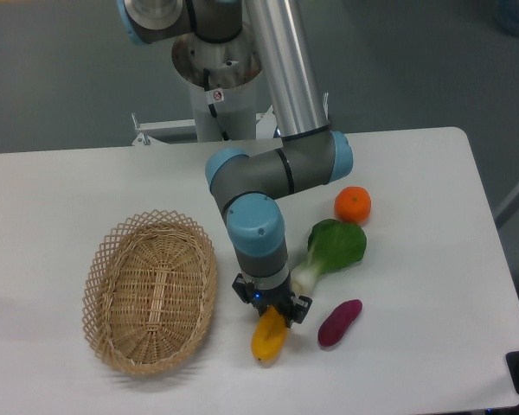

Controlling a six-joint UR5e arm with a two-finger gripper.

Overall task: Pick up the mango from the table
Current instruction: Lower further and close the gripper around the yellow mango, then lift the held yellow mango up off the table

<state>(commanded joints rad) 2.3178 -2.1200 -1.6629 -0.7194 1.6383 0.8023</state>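
On your far left sits a woven wicker basket point(151, 290), oval and light tan, lying flat on the white tabletop point(60, 186) with its open side up. You can see its lattice rim flaring outward all around.

Just to the right of the basket, near the front edge of the tabletop, you find the mango point(269, 336), a smooth yellow-orange fruit lying on the surface with its long axis running from lower left to upper right. Its upper end is covered by the gripper point(273, 309), which comes straight down from the arm's grey and light-blue wrist. The black fingers sit low on either side of the fruit's upper end and appear drawn in against it, though you cannot tell for certain from this angle whether they are actually pinching the mango. The lower part of the fruit looks to be resting on the tabletop.

Moving right, you see a leafy green vegetable point(332, 249) with a pale white stalk end pointing down-left toward the wrist and a broad dark green leaf spreading up-right. Its stalk lies just beside the arm's lower link.

Below and to the right of that vegetable lies a dark purple tuber point(339, 322), slanted much like the mango and set near it but apart.

Above the green leaf, you have a round orange tangerine point(353, 205), just beside the leaf's upper edge and close to the arm's blue-capped elbow joint.
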